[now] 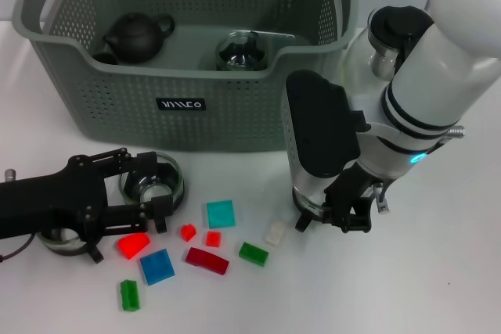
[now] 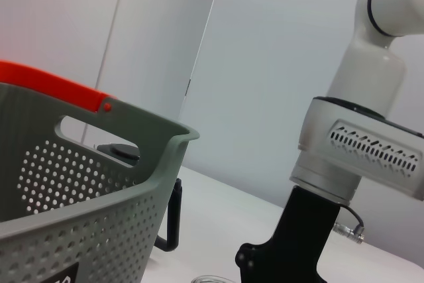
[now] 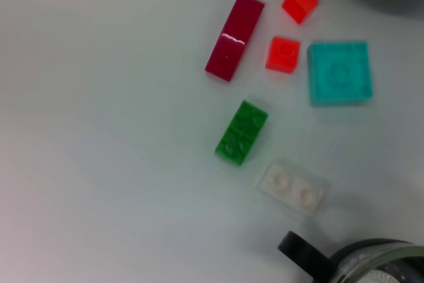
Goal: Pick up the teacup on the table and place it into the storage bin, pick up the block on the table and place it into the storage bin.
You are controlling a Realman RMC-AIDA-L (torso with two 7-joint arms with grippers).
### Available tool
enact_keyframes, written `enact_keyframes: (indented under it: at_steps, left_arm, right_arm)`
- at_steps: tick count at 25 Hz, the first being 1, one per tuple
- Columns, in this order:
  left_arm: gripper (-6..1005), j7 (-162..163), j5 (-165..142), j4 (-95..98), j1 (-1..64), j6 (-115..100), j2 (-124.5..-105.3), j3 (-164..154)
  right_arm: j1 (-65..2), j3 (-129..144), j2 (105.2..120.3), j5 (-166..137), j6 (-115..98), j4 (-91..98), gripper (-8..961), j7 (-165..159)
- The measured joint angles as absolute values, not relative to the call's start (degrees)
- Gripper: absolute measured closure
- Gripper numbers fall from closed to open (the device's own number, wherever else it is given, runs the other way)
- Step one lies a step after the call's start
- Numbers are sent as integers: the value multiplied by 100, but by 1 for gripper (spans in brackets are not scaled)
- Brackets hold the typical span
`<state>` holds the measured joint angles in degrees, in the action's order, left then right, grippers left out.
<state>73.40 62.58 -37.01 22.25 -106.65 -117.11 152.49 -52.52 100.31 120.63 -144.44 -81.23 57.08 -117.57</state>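
Your teacup (image 1: 174, 181) sits on the table (image 1: 438, 271) at lower left of the head view, just in front of the bin (image 1: 117, 115), and the left gripper (image 1: 159, 191) reaches in from the left edge with its fingers (image 1: 149, 163) spread, held above the cup. A second glass cup (image 1: 61, 240) lies partly under that arm. Right of the cup you see the blocks scattered at bottom centre: a teal square (image 1: 220, 213), two small red ones (image 1: 188, 232), a red wedge (image 1: 133, 245), a blue square (image 1: 156, 266), a dark red bar (image 1: 207, 260), two green bricks (image 1: 253, 253) and a clear brick (image 1: 275, 232). All lie loose on the table. The bin fills the upper left and holds a black teapot (image 1: 137, 35) and a glass pot (image 1: 243, 51). The right gripper (image 1: 335, 215) hangs low at centre right, just right of the clear brick; you cannot tell how it is set. Its wrist view looks down on the clear, green and red blocks.
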Motion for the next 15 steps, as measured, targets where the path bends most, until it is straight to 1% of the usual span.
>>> enact_keyframes:
  at_steps: [6,15]
  left_arm:
    - [173,7338,6260,-3721,2205,-10665,-11717,15252]
    - [174,7327,6266,-3686,2224,-10514,-11707,15268]
  right_arm:
    - [-5181,9908,12041,-14445,-8497,6181,901,-11877]
    - [-5171,9366,12043,-14435,-10162,7571,901,-12184]
